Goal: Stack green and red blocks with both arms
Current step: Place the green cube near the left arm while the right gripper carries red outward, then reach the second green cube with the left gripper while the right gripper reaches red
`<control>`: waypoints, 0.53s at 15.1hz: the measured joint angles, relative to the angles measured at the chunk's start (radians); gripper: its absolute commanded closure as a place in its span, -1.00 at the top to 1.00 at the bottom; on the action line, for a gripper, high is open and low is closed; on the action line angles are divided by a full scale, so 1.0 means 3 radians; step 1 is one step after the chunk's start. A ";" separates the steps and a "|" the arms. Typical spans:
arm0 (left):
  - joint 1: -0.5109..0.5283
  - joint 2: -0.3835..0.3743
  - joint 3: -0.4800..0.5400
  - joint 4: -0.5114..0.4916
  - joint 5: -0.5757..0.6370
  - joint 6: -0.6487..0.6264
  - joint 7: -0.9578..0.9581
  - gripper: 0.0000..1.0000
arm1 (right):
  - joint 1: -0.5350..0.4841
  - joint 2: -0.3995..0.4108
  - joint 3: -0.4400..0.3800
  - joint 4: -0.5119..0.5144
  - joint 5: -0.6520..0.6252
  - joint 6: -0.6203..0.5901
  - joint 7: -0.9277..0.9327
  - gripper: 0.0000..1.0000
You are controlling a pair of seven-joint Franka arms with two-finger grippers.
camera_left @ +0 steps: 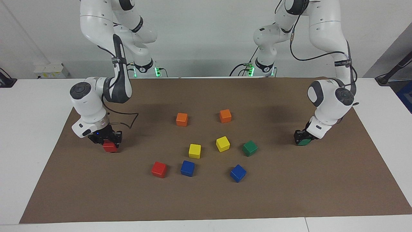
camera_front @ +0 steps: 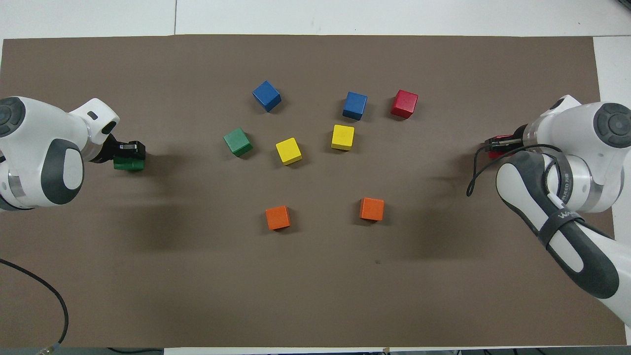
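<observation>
I have a block in each set of fingers. My left fingers (camera_left: 303, 140) are clamped on a green block (camera_left: 304, 142), low over the brown mat (camera_left: 289, 199) at the left arm's end of the counter; whether the block's underside already rests on the mat I cannot tell. My right fingers (camera_left: 106, 139) are closed on a red block (camera_left: 110, 147), also low over the mat, at the right arm's end.

The mates lie in the middle cluster. The second green block (camera_left: 249, 148) sits on the mat toward my left arm's end of the cluster, beside a yellow block (camera_left: 222, 143); the second red block (camera_left: 159, 169) sits toward my right arm's end, just beside a blue block (camera_left: 187, 168).

What the coming move turns on is this — each held block is well apart from its partner, and each partner lies inward from my fingers, toward the centre of the counter. My left arm is the nearer one to the loose green block, my right arm to the loose red one, so neither needs to cross. I judge that no stack has been built yet. The cubes have no long axis to mind; squaring the faces matters more, and the loose green block sits slightly turned.
</observation>
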State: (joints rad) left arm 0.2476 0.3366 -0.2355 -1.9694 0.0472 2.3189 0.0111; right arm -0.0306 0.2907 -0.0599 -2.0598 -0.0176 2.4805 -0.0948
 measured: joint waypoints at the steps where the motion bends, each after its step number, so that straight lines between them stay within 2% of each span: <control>1: 0.0000 -0.0004 -0.0001 0.0010 0.0000 0.0000 0.0000 1.00 | 0.0000 0.0042 0.0006 -0.0014 0.0000 0.0073 -0.0005 -1.00; 4: -0.0032 -0.0036 -0.0016 0.0245 0.0000 -0.0233 -0.0080 1.00 | 0.0000 0.0066 0.0009 -0.0018 0.0002 0.0121 -0.0024 -1.00; 5: -0.0066 -0.0039 -0.0029 0.0419 0.0000 -0.0404 -0.0200 1.00 | 0.0000 0.0066 0.0009 -0.0018 0.0002 0.0121 -0.0024 -0.35; 6: -0.0140 -0.0038 -0.0034 0.0597 -0.0001 -0.0557 -0.0415 1.00 | 0.0000 0.0066 0.0009 -0.0018 0.0004 0.0121 -0.0024 0.99; 8: -0.0432 -0.0015 -0.0038 0.0842 0.0010 -0.0739 -0.1130 1.00 | 0.0000 0.0067 0.0009 -0.0018 0.0038 0.0124 -0.0025 1.00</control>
State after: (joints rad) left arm 0.1179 0.3321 -0.2468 -1.7168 0.0501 2.0973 -0.3279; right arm -0.0305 0.3108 -0.0573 -2.0653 -0.0062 2.5177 -0.1022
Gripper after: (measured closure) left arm 0.000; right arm 0.427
